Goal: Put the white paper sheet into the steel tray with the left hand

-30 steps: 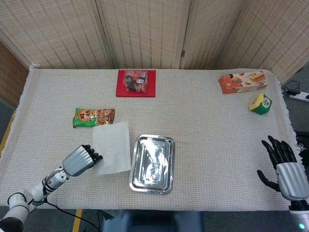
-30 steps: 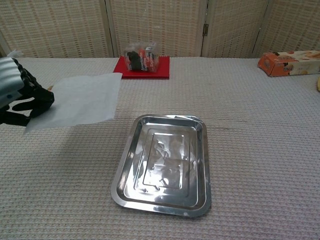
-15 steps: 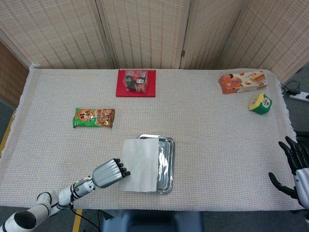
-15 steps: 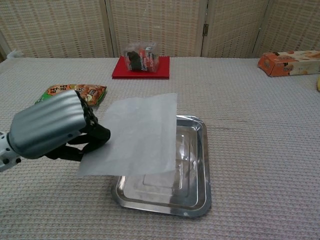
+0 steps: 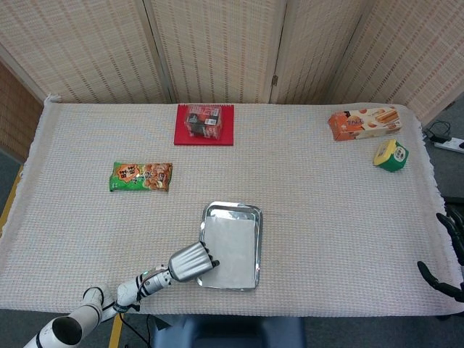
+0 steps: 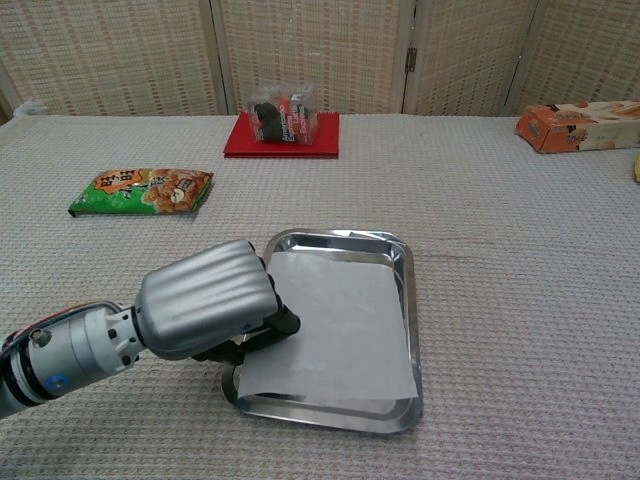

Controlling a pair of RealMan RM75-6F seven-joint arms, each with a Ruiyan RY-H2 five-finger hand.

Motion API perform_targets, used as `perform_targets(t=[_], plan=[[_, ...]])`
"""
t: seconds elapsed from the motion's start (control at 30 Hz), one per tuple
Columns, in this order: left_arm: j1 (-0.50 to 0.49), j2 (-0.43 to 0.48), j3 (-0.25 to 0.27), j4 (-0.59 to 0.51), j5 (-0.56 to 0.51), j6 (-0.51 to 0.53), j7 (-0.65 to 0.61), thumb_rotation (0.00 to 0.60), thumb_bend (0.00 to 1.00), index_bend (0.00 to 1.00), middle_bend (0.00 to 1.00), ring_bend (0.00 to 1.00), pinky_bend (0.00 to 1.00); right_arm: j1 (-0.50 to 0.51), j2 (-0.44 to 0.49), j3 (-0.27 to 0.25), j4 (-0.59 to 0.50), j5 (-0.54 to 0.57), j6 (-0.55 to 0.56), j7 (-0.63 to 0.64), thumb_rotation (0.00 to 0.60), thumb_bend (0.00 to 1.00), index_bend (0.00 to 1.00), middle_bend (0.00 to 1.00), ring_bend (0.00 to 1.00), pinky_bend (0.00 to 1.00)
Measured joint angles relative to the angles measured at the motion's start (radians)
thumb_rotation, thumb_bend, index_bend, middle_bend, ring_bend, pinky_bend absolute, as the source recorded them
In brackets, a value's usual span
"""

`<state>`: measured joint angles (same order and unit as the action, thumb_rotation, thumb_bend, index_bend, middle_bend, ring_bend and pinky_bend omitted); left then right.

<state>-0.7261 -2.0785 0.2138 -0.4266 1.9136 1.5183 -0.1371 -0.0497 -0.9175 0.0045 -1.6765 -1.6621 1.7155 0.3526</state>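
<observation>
Left hand (image 6: pixel 208 298) grips the near-left edge of the white paper sheet (image 6: pixel 335 325), and the sheet lies flat inside the steel tray (image 6: pixel 405 252), covering most of it. Right hand (image 5: pixel 448 261) sits at the table's far right edge, fingers spread, holding nothing. Beyond the tray lies a green snack bag (image 6: pixel 140 190).

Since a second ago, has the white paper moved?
Yes. The paper, pinched by the left hand, went right from beside the snack bag to lie over the steel tray.
</observation>
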Motion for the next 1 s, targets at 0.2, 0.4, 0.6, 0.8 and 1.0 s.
perform_targets(t=[0.2,0.4,0.6,0.8,1.0], plan=[[-0.007,-0.034,-0.014,0.032,-0.025,-0.039,-0.003,0.600,0.44,0.32,1.00,1.00,1.00,-0.002,0.006,0.001,0.005,0.014,-0.010,0.008,0.600,0.37,0.00,0.00,0.00,0.00],[-0.010,-0.039,-0.031,0.003,-0.039,-0.018,-0.013,0.600,0.33,0.27,1.00,1.00,1.00,-0.006,0.009,0.007,0.004,0.023,-0.009,0.011,0.600,0.37,0.00,0.00,0.00,0.00],[-0.023,-0.030,-0.051,-0.028,-0.053,-0.012,0.019,0.600,0.22,0.24,1.00,1.00,1.00,-0.006,0.007,0.007,0.001,0.018,-0.013,-0.002,0.600,0.36,0.00,0.00,0.00,0.00],[-0.023,-0.001,-0.067,-0.104,-0.073,-0.037,0.081,0.600,0.17,0.19,1.00,1.00,1.00,-0.005,0.005,0.009,0.001,0.016,-0.015,-0.010,0.600,0.36,0.00,0.00,0.00,0.00],[-0.028,0.063,-0.085,-0.254,-0.094,-0.094,0.226,0.600,0.15,0.02,1.00,1.00,1.00,-0.006,0.010,-0.001,-0.002,-0.016,-0.009,0.002,0.600,0.36,0.00,0.00,0.00,0.00]])
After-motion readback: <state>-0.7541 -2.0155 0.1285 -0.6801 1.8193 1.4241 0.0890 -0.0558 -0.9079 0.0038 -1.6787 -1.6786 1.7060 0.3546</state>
